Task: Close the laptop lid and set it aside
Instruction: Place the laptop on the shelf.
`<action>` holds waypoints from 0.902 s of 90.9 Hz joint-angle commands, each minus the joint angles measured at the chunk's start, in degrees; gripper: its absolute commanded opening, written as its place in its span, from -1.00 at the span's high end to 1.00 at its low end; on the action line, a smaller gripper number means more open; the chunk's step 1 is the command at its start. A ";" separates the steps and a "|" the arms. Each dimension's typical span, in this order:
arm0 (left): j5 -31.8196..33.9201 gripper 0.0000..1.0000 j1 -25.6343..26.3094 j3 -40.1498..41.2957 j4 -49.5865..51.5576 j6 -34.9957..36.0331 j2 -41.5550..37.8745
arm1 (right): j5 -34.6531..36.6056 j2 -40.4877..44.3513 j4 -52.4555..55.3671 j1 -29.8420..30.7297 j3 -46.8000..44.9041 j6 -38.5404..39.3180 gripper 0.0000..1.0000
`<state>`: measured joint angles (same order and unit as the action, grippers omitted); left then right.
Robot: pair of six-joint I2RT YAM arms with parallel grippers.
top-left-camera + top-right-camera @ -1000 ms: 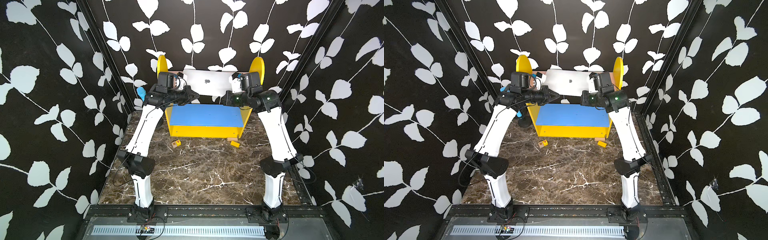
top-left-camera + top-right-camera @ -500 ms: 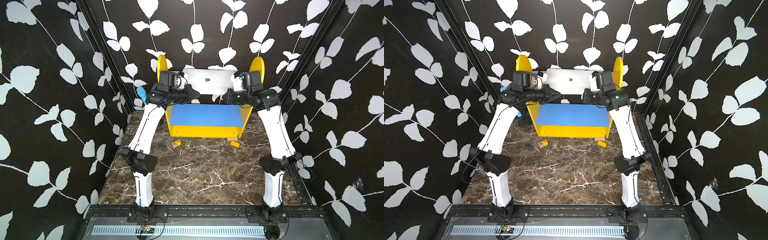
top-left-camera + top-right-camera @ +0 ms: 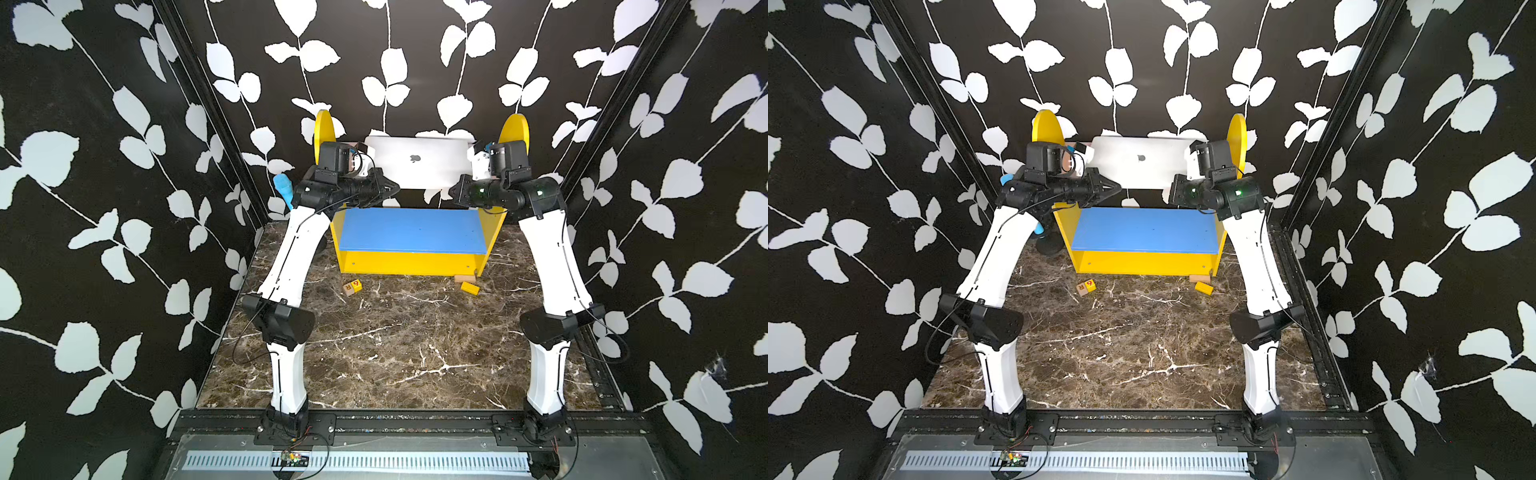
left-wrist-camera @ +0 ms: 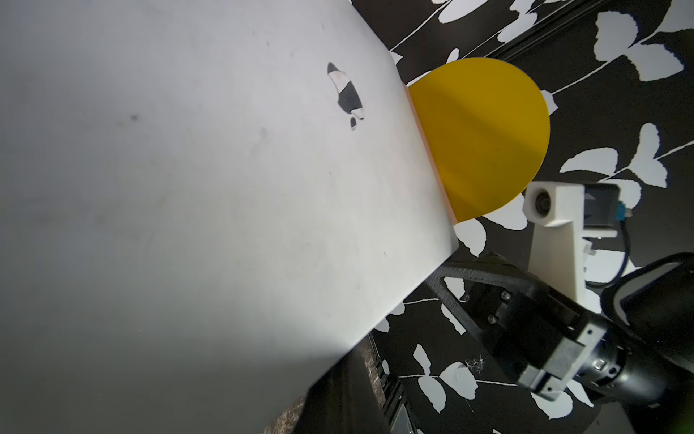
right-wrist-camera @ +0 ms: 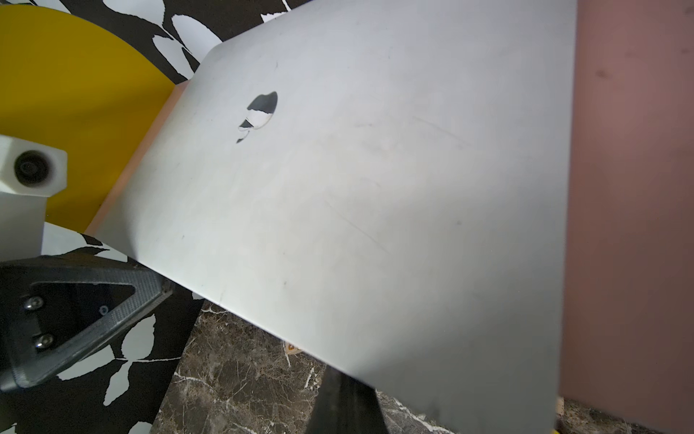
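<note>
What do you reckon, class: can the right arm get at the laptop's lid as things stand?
Probably yes. The right end effector, shut, sits right beside the lid, at its lower edge, with nothing in between and the outer face bare.

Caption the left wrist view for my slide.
Silver laptop lid beside a yellow disc, right jaws at the lid's corner.

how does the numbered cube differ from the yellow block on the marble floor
The numbered cube shows a 6 and an R on its faces; the yellow block is flatter, oblong and plain. The cube lies nearer the left arm, the block nearer the right arm. Both lie on the marble floor before the yellow shelf.
</note>
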<state>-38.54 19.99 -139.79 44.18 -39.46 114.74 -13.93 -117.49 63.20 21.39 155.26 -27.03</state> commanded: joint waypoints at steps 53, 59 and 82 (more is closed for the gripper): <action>-0.36 1.00 -1.06 -1.94 -3.23 -0.88 -0.04 | -0.49 -0.38 -5.87 -2.31 0.77 -1.36 1.00; -0.47 1.00 -1.09 -2.05 -3.16 -0.98 -0.04 | -0.65 -0.23 -5.89 -2.35 0.58 -1.45 1.00; -0.71 1.00 -1.09 -3.08 -2.70 -1.30 -0.58 | -0.91 1.56 -5.94 -2.32 -1.01 -1.75 1.00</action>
<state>-39.20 19.40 -140.70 43.42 -40.73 115.20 -15.33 -117.47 62.19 19.59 155.02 -28.32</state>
